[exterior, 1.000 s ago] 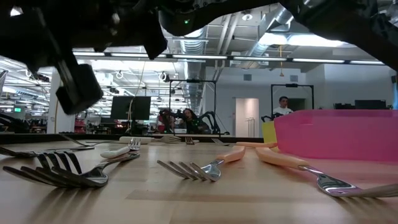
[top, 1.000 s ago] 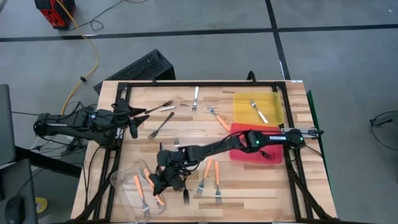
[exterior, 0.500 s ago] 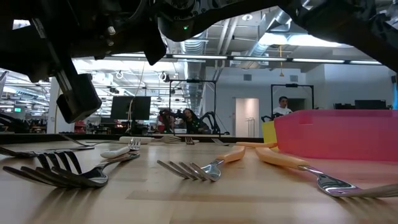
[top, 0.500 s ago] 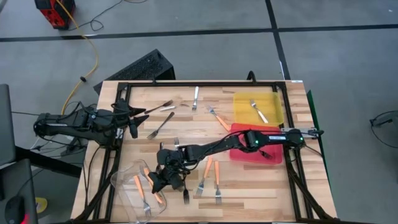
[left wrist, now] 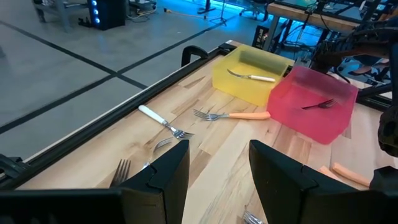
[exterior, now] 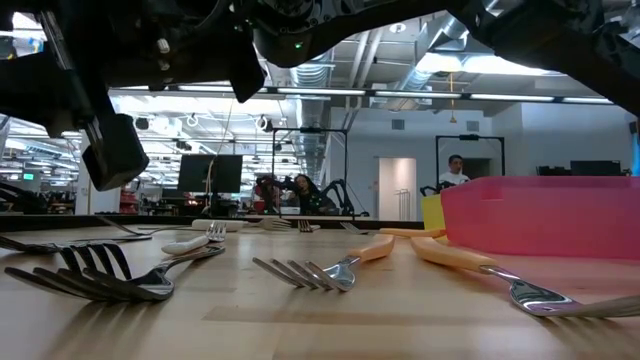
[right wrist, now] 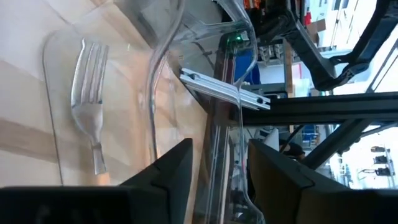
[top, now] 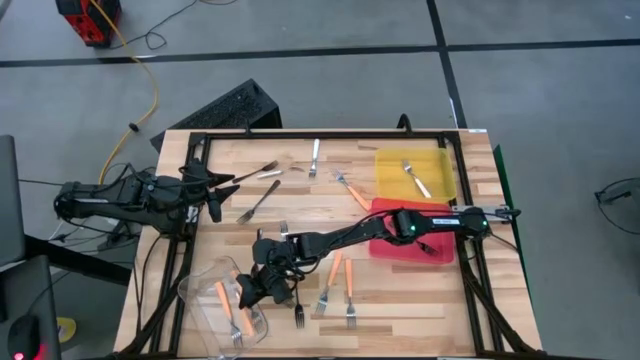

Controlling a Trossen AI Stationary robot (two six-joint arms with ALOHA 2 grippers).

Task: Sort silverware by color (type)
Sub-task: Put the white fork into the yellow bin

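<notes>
High view: the right gripper is stretched far across the wooden table and sits at the mouth of the clear plastic tub, nothing visibly pinched between its fingers; two orange-handled forks lie just beyond and below it inside the tub, long axes running roughly along the tub's length, so the right arm is clearly the nearer one. A dark fork lies just beside the gripper on the near side, two more orange-handled forks a little toward the red tray, with the yellow tray past that holding a white-handled fork. The left gripper waits near the far-left corner, close to two dark forks. Low view: forks lie flat on bare wood (tines low, thin to pick up), the red tray wall stands to one side, and a person is far back in the room. Left wrist view: the left fingers stand spread and empty, pointing toward both trays. Right wrist view: the right fingers are spread apart and empty, aimed through the tub's clear wall; one fork lies ahead inside, tines away from the gripper, handle toward it.
</notes>
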